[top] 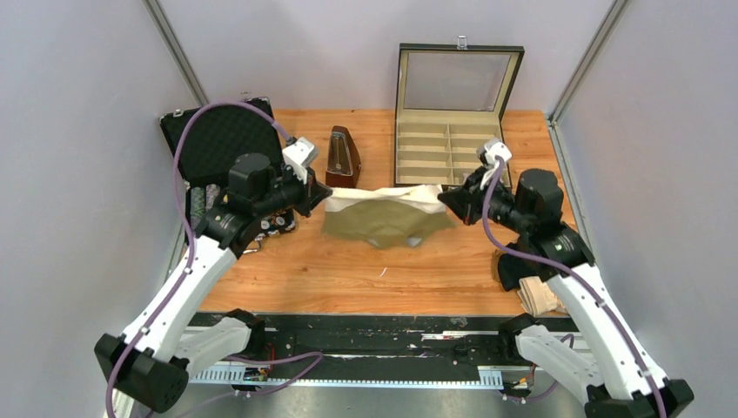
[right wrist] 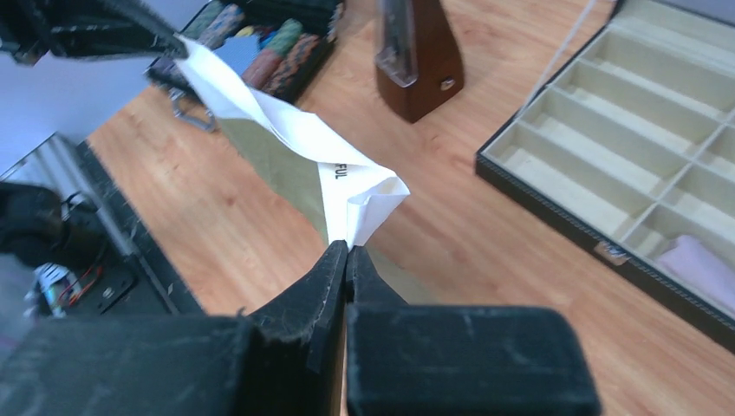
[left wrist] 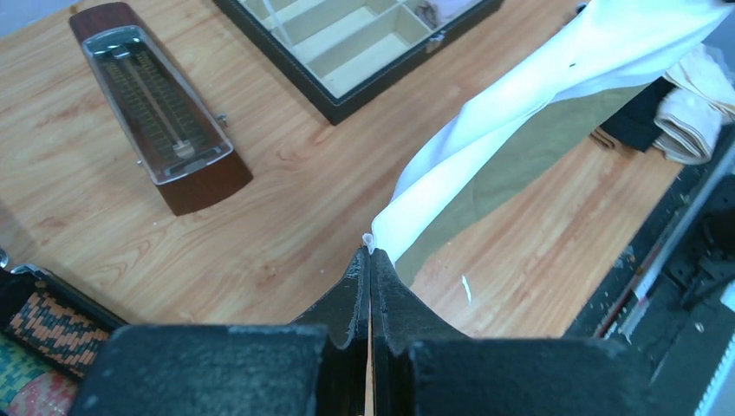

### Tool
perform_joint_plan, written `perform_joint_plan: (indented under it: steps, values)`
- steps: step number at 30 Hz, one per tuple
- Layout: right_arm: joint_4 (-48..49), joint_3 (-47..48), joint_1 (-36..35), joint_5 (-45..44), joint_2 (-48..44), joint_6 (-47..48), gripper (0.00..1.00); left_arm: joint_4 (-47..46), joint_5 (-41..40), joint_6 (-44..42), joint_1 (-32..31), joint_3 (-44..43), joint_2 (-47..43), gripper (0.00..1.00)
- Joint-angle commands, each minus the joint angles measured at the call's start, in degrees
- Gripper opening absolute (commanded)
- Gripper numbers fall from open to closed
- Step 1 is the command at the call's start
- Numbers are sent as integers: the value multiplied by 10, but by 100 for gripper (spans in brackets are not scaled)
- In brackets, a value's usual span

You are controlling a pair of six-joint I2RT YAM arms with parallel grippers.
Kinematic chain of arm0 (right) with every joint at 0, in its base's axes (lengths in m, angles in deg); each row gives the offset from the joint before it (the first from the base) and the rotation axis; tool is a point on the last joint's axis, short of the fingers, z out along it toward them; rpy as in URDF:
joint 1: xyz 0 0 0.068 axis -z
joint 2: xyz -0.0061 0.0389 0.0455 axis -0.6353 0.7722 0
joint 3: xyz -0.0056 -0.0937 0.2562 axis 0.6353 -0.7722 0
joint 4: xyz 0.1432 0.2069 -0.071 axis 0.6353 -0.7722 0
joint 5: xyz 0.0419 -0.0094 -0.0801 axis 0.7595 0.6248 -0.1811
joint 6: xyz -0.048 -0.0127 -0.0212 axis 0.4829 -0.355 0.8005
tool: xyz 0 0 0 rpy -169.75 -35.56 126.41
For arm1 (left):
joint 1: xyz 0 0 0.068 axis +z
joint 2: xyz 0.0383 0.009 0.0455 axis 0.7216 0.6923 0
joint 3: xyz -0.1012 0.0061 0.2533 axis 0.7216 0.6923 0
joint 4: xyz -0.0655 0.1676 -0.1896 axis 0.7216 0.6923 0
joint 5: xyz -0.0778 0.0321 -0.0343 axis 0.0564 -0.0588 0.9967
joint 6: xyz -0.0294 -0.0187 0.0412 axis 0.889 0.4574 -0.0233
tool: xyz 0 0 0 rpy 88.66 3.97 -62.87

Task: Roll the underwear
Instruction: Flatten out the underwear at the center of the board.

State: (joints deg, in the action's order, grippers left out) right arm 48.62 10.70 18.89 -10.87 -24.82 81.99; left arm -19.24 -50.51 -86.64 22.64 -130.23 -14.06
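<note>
Over open tabletop (top: 348, 274), underwear (top: 383, 222) taut between left fingers (left wrist: 351, 299), right fingers (right wrist: 325, 282)

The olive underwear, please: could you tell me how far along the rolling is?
Done: the olive underwear is picked up. In hand: the left gripper and right gripper are shut on opposite ends of its pale waistband, holding it spread. Left: no roll shows yet, and the cream-beige piece and black piece wait by the right arm.

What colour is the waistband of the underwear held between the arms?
The waistband is white, the underwear olive-khaki; clearest in left wrist view.
</note>
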Motion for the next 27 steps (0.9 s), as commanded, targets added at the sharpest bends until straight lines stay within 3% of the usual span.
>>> perform_joint_plan:
  steps: [1, 6, 10, 20, 27]
  values:
    - [-44, -26, -8, 69, -70, -9, 0, 32, 85, -42, 1, 28, -81, 0]
    - [-121, 2, 30, 148, -105, -26, 0, 51, 173, -32, 27, 52, -130, 0]
    - [-133, 13, 45, 146, -81, -40, 0, 27, 187, -2, 28, 69, -100, 0]
    - [-8, -27, 45, 18, 144, -58, 0, -117, 10, 59, 28, 56, 161, 0]
    - [115, -27, 56, -94, 302, -72, 0, -162, -75, 61, 28, -14, 343, 0]
